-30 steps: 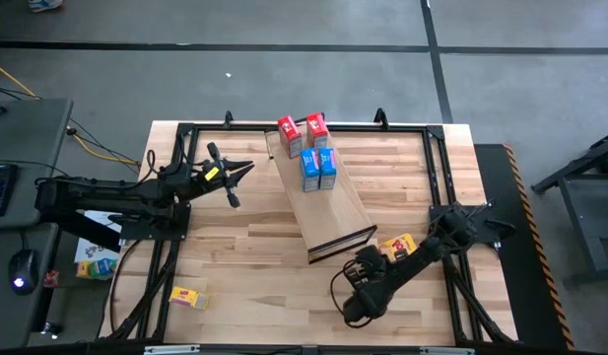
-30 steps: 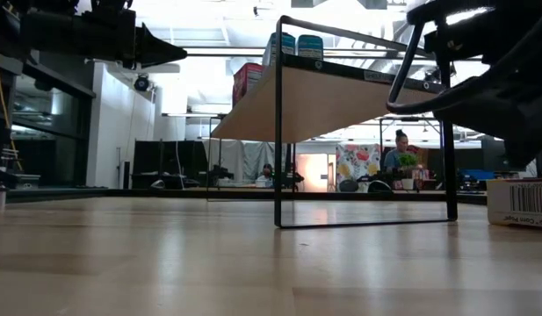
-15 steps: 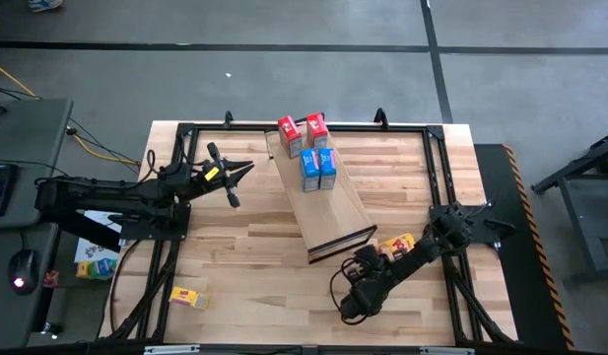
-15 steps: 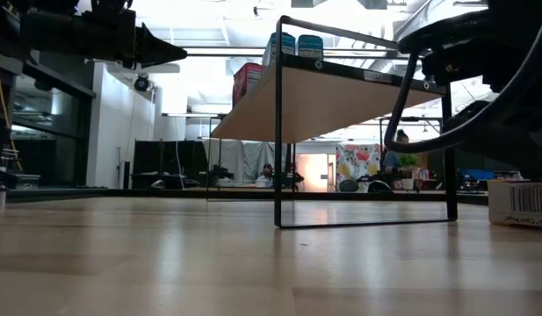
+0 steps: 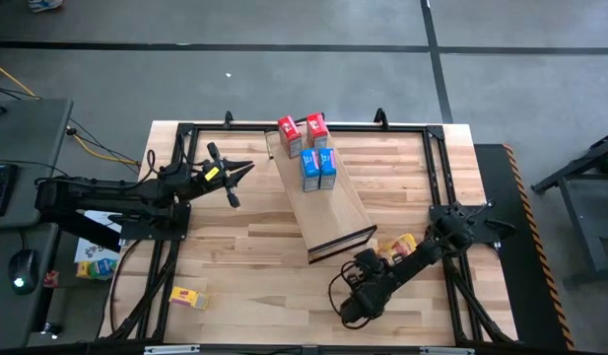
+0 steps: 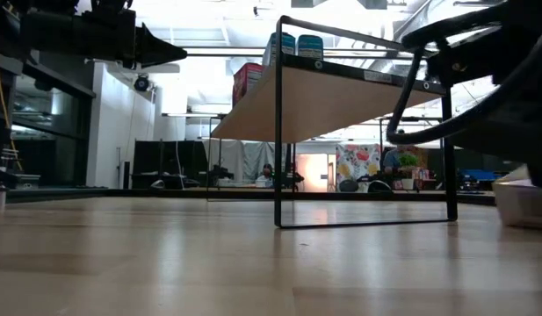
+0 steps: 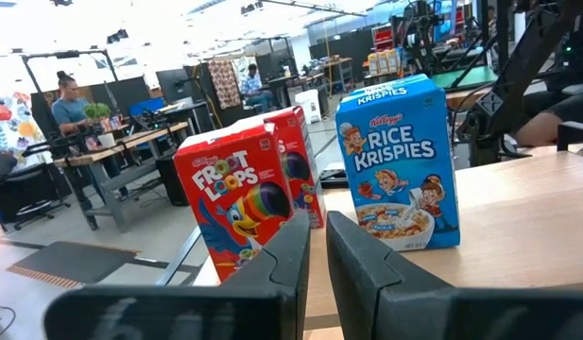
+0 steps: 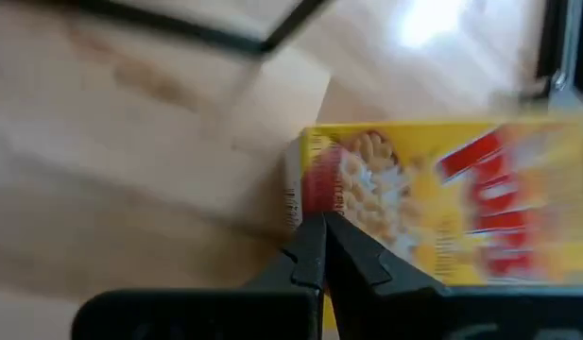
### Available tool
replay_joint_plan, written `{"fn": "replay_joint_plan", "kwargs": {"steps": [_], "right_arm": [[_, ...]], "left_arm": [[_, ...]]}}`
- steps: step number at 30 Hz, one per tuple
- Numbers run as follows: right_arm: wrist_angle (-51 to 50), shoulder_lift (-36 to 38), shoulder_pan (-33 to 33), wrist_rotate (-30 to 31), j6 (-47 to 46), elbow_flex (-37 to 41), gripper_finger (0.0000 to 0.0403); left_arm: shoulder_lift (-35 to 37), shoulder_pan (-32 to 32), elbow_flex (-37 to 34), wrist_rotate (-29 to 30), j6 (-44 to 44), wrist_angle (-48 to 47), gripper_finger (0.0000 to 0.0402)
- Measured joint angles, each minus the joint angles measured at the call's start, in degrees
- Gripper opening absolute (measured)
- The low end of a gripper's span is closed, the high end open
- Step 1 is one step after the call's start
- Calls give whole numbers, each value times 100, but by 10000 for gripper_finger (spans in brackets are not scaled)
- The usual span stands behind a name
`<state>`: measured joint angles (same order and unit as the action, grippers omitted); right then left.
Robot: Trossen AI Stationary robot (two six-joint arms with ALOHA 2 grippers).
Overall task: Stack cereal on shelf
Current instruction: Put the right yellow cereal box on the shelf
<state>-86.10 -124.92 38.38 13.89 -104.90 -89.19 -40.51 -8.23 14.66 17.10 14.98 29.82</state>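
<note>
Compared with a second ago, the right claw point(image 5: 373, 262) is closer to the yellow box point(image 5: 400, 244) and now partly covers it from above; in the low view that box's barcode side is hidden. The claw's fingers are together, their tips at the box's printed cardboard edge. The box is tipped up at one end on the butcher-block worktop point(image 5: 244, 247), just beside the shelf point(image 5: 333, 212). The left claw point(image 5: 246, 166) has not moved; its fingers stand slightly apart. Two red boxes point(image 5: 289, 130) and two blue boxes point(image 5: 309, 163) stand on the smooth light-wood panel. Another yellow box point(image 5: 188, 295) lies near the worktop's corner.
</note>
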Motion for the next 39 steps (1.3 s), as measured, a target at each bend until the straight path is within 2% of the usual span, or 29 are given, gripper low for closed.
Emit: {"fn": "replay_joint_plan", "kwargs": {"steps": [5, 19, 24, 30, 36, 39], "right_arm": [[221, -9, 152, -252, -28, 2, 0], [233, -9, 192, -183, -159, 2, 0], [270, -11, 314, -333, 437, -260, 0], [-400, -4, 596, 222, 326, -927, 0], [-387, 50, 816, 841, 336, -1318, 0], [-387, 92, 938, 1371, 319, -1438, 0]], "left_arm": [[0, 1, 0, 0, 0, 2, 33], [0, 1, 0, 1, -48, 2, 33], [0, 0, 0, 0, -48, 2, 33], [0, 2, 0, 0, -46, 2, 33], [0, 2, 0, 0, -85, -2, 33], [0, 0, 0, 2, -85, 1, 33]]}}
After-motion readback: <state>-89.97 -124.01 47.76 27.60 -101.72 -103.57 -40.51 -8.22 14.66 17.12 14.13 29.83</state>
